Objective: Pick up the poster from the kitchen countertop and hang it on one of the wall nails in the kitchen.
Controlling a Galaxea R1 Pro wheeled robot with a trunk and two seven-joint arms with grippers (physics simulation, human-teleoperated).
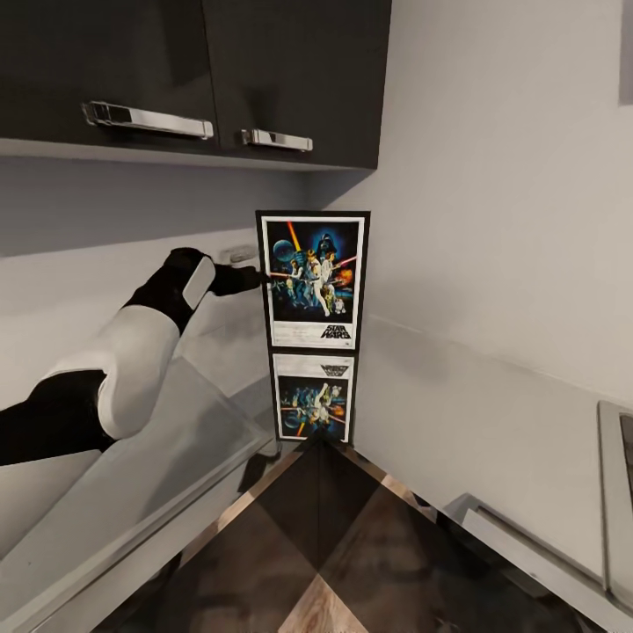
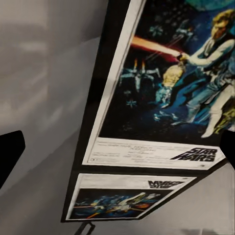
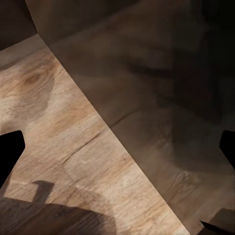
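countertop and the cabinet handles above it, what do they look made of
The countertop looks like polished stone or a glossy laminate, light grey: it mirrors the poster standing on it. The cabinet handles look like polished chrome metal, silvery with bright highlights. Being a render, neither material is certain.

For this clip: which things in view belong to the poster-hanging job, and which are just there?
Job:
- poster, upright in the countertop corner
- kitchen countertop, mirroring the poster
- left hand, at the poster's left edge

Just there:
- dark wall cabinets with chrome handles
- wood-look floor
- appliance edge at far right
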